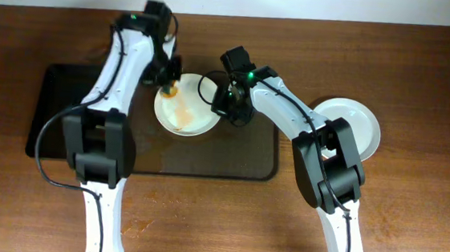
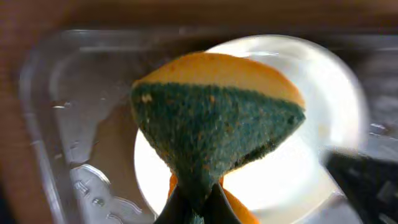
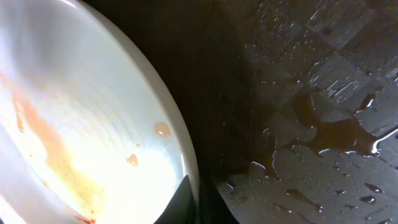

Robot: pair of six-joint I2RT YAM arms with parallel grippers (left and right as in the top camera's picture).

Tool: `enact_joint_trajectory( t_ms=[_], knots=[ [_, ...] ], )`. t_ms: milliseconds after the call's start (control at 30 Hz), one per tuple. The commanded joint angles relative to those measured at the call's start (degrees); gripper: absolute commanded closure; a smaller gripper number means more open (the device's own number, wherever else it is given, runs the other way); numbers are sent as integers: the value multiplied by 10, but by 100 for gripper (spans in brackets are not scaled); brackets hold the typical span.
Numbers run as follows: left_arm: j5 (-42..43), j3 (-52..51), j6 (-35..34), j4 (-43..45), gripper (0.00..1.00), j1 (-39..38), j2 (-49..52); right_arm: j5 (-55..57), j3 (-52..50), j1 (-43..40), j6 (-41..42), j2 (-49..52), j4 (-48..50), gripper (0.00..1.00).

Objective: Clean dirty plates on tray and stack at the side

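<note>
Under both pincers the brown wooden table [image 1: 410, 229] carries the dark tray [image 1: 64, 121], whose wet floor spreads out to either side of them. Between the left pincer [image 1: 171, 80] and the right pincer [image 1: 228, 108] we see the dirty plate [image 1: 186, 113] lying on the tray, white with orange-brown streaks. Well off to the right pincer's outer side, off the tray and on the table, rests another white plate [image 1: 355, 124]; we cannot tell whether more lie beneath it. Our right pincer is clamped on the dirty plate's rim. Our left pincer pinches a sponge [image 2: 211, 118], green scouring face toward its camera and orange backing behind, held over the dirty plate's edge; we cannot tell whether it touches. Brownish puddles [image 3: 336, 134] sit on the tray beside the right pincer.
</note>
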Motion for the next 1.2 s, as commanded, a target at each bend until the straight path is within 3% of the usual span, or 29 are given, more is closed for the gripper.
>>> enact_joint_trajectory(
  t_ms=[0, 67, 133, 233, 267, 467, 533, 667, 967, 1167],
  knots=[
    [18, 68, 41, -39, 100, 5, -6, 10, 1, -6, -40, 13, 24, 77],
    [16, 66, 45, -42, 100, 7, -6, 11, 1, -6, -50, 13, 50, 66],
    [4, 63, 45, -42, 100, 9, -6, 17, 1, -6, -49, 13, 76, 67],
    [-6, 63, 45, -41, 99, 9, -5, 27, 1, -3, -50, 13, 80, 78],
    [-6, 63, 45, -39, 100, 9, -4, 27, 1, 0, -50, 13, 74, 96],
    [-6, 63, 45, -33, 99, 9, -4, 40, 2, -13, -142, -66, -1, 96],
    [-6, 63, 45, -30, 100, 9, -4, 126, 2, -10, -183, -124, -43, 96],
    [-6, 63, 45, -17, 99, 9, -4, 300, 2, 19, -189, -199, -108, 96],
    [-6, 63, 45, -2, 99, 9, -4, 850, 2, 180, -182, -212, -180, 96],
    [-6, 63, 45, -3, 99, 9, -4, 1009, 2, 247, -182, -212, -183, 96]
  ],
)
